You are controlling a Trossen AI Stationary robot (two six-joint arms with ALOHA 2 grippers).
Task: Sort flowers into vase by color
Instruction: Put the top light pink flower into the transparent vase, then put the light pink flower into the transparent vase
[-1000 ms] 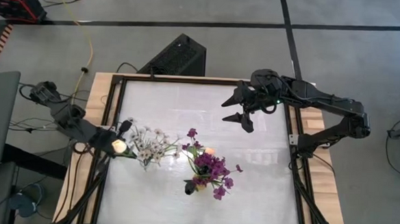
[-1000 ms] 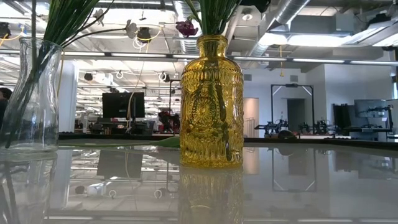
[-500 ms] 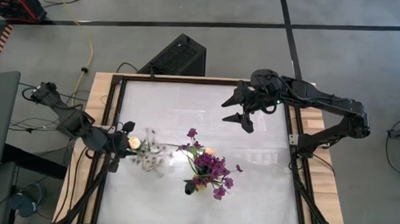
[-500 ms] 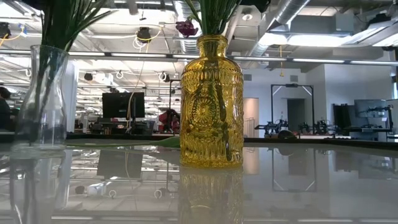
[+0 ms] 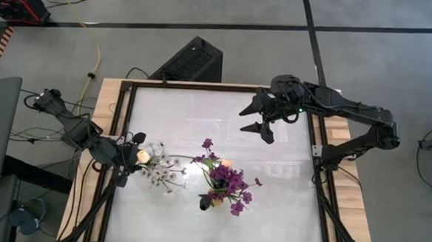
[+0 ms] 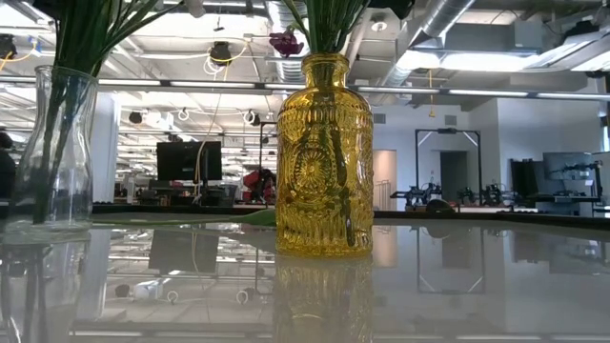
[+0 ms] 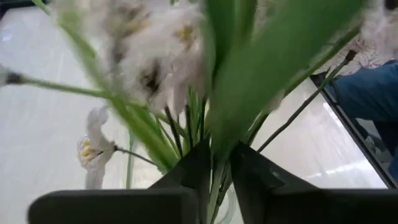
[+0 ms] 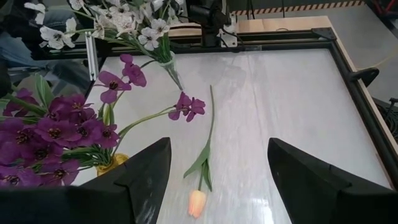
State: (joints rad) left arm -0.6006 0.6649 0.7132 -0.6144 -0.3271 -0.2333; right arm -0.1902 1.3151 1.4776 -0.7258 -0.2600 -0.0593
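Amber embossed vase [image 6: 324, 157], purple flowers [image 8: 43, 134], white blossoms [image 8: 124, 25], peach tulip [image 8: 196, 202]

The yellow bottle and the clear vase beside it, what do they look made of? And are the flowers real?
The yellow bottle looks like amber pressed glass: see-through, glossy, with raised patterns. The clear vase seems plain smooth glass; stems show through it. The purple flowers look artificial, probably fabric and plastic, with very uniform petals and stems, though pictures alone can't confirm that.
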